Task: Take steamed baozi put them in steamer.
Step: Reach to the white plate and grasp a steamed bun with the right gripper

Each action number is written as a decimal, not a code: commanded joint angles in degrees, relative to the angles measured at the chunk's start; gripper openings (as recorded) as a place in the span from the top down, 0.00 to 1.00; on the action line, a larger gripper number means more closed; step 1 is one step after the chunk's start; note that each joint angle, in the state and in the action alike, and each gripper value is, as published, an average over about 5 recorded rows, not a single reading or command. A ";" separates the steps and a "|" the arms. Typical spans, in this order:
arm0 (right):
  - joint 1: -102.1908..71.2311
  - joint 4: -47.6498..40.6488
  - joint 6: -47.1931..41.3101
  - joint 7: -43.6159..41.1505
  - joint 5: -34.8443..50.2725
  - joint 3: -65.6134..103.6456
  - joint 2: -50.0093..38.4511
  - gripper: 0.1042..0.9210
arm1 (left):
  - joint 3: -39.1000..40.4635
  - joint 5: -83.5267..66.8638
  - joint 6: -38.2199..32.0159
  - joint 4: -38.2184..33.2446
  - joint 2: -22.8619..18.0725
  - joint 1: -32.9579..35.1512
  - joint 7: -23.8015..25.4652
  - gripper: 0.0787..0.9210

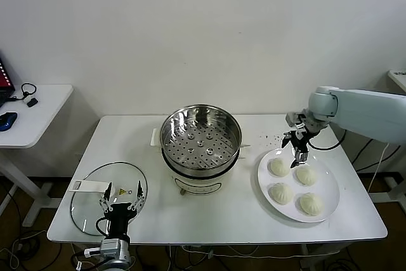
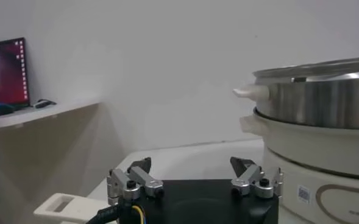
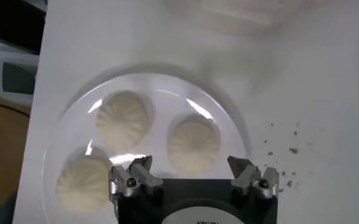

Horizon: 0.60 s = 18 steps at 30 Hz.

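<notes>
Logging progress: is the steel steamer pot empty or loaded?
Empty: the shiny stainless-steel steamer pot shows only its bare perforated tray; four cream-white pleated buns remain on the white plate.

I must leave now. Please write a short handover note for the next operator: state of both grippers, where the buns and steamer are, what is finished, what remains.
Right gripper: open, empty, hanging over the far edge of the white plate, near the two rear buns.
Left gripper: open, empty, parked at the table's near-left edge, over the glass lid.
Baozi: all four sit on the plate at the table's right side.
Steamer: mid-table, uncovered, perforated tray bare.
Done: nothing moved yet.
Left: grasp each bun and set it in the steamer, four in all.
</notes>
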 commanded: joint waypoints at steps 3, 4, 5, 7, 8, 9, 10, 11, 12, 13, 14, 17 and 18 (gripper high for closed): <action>-3.81 -3.31 -0.38 0.41 -0.42 1.28 1.47 0.12 | -0.02 0.14 0.06 0.42 -2.80 -0.03 0.05 0.12; -4.35 -3.89 -0.47 0.61 -0.33 1.82 1.60 0.12 | -0.03 0.16 0.06 0.44 -2.80 -0.03 0.05 0.12; -4.87 -4.44 -0.54 0.81 -0.26 2.37 1.75 0.12 | -0.07 0.17 0.06 0.47 -2.80 -0.03 0.06 0.12; -5.81 -5.38 -0.68 1.19 -0.14 3.22 2.04 0.12 | -0.17 0.17 0.08 0.52 -2.80 -0.05 0.07 0.12; -6.12 -5.75 -0.76 1.30 -0.14 3.50 2.16 0.12 | -0.22 0.16 0.09 0.55 -2.80 -0.06 0.08 0.12; -6.36 -5.99 -0.84 1.40 -0.16 3.71 2.27 0.12 | -0.27 0.16 0.10 0.58 -2.80 -0.06 0.09 0.12; -6.53 -6.14 -0.92 1.49 -0.17 3.81 2.35 0.12 | -0.30 0.16 0.10 0.60 -2.80 -0.07 0.10 0.12; -6.65 -6.21 -1.03 1.57 -0.17 3.85 2.41 0.12 | -0.33 0.17 0.10 0.64 -2.80 -0.07 0.10 0.12; -6.70 -6.21 -1.13 1.66 -0.16 3.84 2.46 0.12 | -0.35 0.17 0.08 0.68 -2.80 -0.08 0.11 0.12; -6.73 -6.20 -1.21 1.74 -0.15 3.81 2.50 0.12 | -0.38 0.17 0.06 0.74 -2.80 -0.10 0.11 0.12; -6.75 -6.18 -1.27 1.82 -0.11 3.79 2.54 0.12 | -0.39 0.18 0.03 0.82 -2.80 -0.12 0.10 0.12; -6.97 -6.11 -1.53 2.16 0.17 3.83 2.66 0.12 | -0.39 0.21 -0.04 1.05 -2.80 -0.20 0.11 0.12; -7.11 -6.10 -1.63 2.30 0.24 3.85 2.71 0.12 | -0.38 0.22 -0.06 1.11 -2.80 -0.21 0.10 0.12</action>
